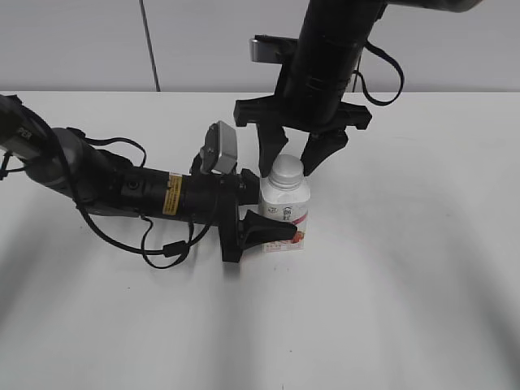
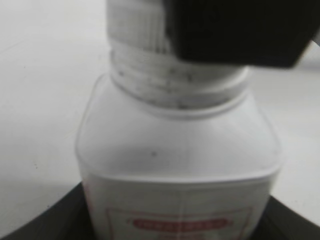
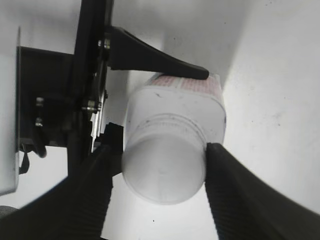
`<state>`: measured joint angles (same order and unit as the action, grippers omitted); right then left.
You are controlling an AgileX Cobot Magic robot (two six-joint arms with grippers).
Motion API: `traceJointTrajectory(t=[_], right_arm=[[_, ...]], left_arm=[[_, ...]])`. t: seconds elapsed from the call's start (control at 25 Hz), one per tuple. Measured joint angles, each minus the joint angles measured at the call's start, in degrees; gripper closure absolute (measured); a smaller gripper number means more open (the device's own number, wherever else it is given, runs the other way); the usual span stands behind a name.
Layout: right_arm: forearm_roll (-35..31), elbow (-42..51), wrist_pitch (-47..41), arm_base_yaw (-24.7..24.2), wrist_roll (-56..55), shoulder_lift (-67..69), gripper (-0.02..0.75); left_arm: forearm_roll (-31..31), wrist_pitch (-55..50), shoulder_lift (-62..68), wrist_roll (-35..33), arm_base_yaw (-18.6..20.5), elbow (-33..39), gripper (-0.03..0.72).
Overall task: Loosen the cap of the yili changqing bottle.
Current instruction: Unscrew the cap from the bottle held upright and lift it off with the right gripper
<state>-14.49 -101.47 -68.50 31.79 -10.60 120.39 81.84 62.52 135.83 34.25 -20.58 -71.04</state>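
I see a plain white table (image 1: 406, 309) filling the frame, with only the yili changqing bottle (image 1: 286, 213) standing upright on it near the centre.

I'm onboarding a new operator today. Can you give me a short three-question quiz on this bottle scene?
1. True or false: the yili changqing bottle lies on its side.
2. Which gripper holds the bottle's body: A) left gripper B) right gripper?
3. Fill in: the right gripper's fingers stand on either side of the ____.

Key: 1. False, it stands upright on the table. 2. A. 3. cap.
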Motion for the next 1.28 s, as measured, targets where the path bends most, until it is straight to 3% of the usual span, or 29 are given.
traceJointTrajectory(t=[0.16, 0.64, 1.28], right_arm=[[0.5, 0.0, -0.5, 0.0, 0.0, 0.0, 0.342], [1.8, 0.0, -0.6, 0.0, 2.3, 0.0, 0.345], [2.2, 0.0, -0.6, 0.0, 34.5, 0.0, 0.345]], left_arm=[[0.0, 0.0, 0.0, 0.0, 0.0, 0.0, 0.259], [-0.1, -0.1, 0.0, 0.0, 0.0, 0.0, 0.259], [-0.1, -0.1, 0.0, 0.0, 0.0, 0.0, 0.259]])
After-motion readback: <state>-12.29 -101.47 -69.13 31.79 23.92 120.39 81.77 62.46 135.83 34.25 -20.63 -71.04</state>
